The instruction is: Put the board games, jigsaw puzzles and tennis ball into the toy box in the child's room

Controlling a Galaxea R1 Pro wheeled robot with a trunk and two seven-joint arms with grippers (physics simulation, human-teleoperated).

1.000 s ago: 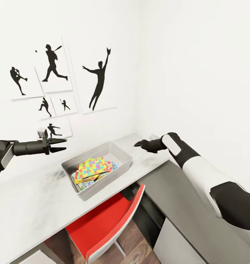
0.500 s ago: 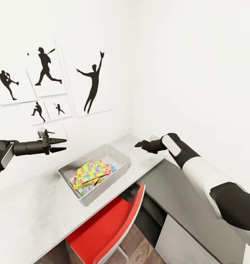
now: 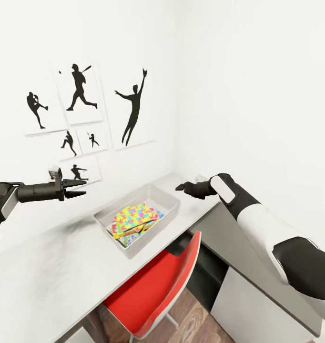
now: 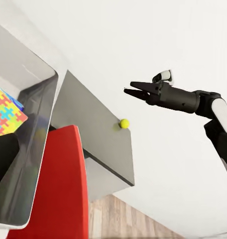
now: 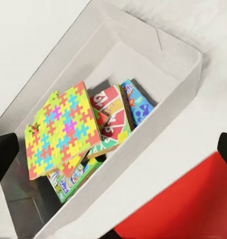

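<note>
The grey toy box (image 3: 168, 208) sits on the pale table (image 3: 48, 267). Inside it, a jigsaw puzzle (image 5: 61, 132) lies on top of a red-and-white board game (image 5: 111, 119), a blue one (image 5: 137, 102) and a green one (image 5: 73, 179). The yellow tennis ball (image 4: 124, 123) rests on the lower dark grey section (image 3: 238, 243), against the wall. My left gripper (image 3: 81, 188) hovers open, beyond the box's left end. Above the table's far corner, past the right end of the box, my right gripper (image 3: 178, 187) is open and empty, its fingertips (image 5: 3, 154) wide apart. The bed is out of view.
A red chair (image 3: 157, 286) is pushed under the table in front of the box. Baseball silhouette pictures (image 3: 134, 107) hang on the white wall behind. White drawers (image 3: 258, 309) sit under the dark section, and wood floor (image 3: 196, 324) shows below.
The head view has swung, shifting the whole picture. Both arms keep the same pose, and the things in the box have not moved.
</note>
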